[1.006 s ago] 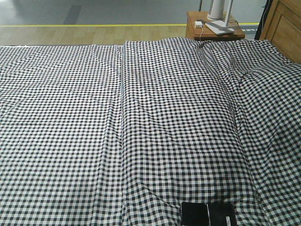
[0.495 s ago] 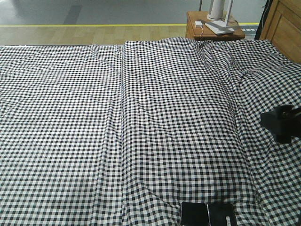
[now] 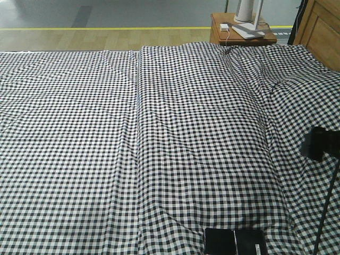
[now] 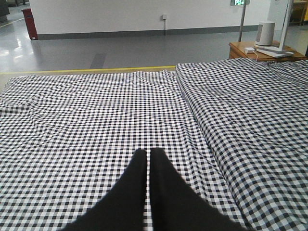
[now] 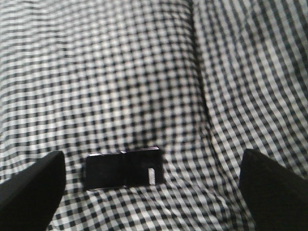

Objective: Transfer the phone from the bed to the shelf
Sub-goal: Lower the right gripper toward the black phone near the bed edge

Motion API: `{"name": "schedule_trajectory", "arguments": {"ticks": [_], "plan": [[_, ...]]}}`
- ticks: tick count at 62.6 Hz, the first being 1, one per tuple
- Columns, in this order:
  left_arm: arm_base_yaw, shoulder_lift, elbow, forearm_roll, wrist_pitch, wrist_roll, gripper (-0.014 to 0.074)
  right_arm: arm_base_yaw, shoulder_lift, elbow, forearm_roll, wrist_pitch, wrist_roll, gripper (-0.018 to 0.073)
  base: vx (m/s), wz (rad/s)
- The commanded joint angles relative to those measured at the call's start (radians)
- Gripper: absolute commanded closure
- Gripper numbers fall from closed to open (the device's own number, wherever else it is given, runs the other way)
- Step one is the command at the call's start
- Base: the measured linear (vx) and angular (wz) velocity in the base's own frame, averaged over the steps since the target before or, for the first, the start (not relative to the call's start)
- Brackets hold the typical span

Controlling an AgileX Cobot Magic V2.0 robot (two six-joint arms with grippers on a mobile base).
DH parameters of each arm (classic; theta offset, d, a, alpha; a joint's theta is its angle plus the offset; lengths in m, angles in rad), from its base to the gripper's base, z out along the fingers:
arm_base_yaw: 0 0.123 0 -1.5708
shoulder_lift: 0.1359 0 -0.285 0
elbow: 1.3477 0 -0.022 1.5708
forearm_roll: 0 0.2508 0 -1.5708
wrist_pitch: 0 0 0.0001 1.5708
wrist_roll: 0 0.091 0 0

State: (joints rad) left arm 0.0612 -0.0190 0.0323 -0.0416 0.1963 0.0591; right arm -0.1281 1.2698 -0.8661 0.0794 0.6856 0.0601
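Nearest the robot, at about 5 o'clock in the front view, the phone [image 3: 234, 241] lies flat on the bed [image 3: 79, 133], its long side running across and its lower edge cut off by the frame. The wrist view shows it whole [image 5: 123, 167]: glossy, creased across the middle, with a small white sticker on its right half.

The right gripper [image 5: 153, 156] hangs above it and looks down at a slant. Its two dark fingers [image 5: 33, 190] stand far apart at 8 and 4 o'clock, and the phone is between them but nearer the left one. The wide spread is probably there to straddle the slab, and the off-centre view suggests the gripper should move left before it descends. From the front only a dark block of the right arm [image 3: 320, 143] shows, at 3 o'clock, with a cable trailing down from it.

The left gripper [image 4: 147, 154] sits low over the gingham, its fingers pressed together with only a thin slit between them. It holds nothing and appears to be parked out of the way.

Farther off, a long fold [image 3: 138, 133] runs up the bedding toward 12 o'clock. Beyond the bed, at 1 o'clock, a reddish-brown bedside table [image 3: 218, 32] carries a white appliance (its top is cropped). A wooden headboard [image 3: 321, 32] is at 2 o'clock, and a yellow floor line [image 3: 106, 28] runs across the top of the view. The shelf is in none of the views, so the carry has not begun.
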Motion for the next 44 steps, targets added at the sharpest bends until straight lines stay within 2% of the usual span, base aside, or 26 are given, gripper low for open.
{"name": "schedule_trajectory", "arguments": {"ticks": [1, 13, 25, 29, 44], "plan": [[0.0, -0.008, 0.007, -0.009, -0.07, 0.0, 0.0595, -0.089, 0.035, -0.033, 0.045, -0.011, -0.047, -0.0134, 0.0, 0.0], [0.0, -0.008, 0.007, -0.009, -0.07, 0.0, 0.0595, -0.249, 0.181, -0.068, 0.246, 0.077, -0.281, -0.0123, 0.0, 0.0], [0.0, -0.008, 0.007, -0.009, -0.07, 0.0, 0.0595, -0.339, 0.396, -0.214, 0.465, 0.258, -0.519, -0.0107, 0.0, 0.0], [0.0, -0.008, 0.007, -0.009, -0.07, 0.0, 0.0595, -0.35, 0.467, -0.259, 0.499, 0.305, -0.563, -0.0102, 0.0, 0.0], [0.0, -0.008, 0.007, -0.009, -0.07, 0.0, 0.0595, -0.35, 0.721, -0.373, 0.511, 0.398, -0.652, -0.0088, 0.0, 0.0]]}}
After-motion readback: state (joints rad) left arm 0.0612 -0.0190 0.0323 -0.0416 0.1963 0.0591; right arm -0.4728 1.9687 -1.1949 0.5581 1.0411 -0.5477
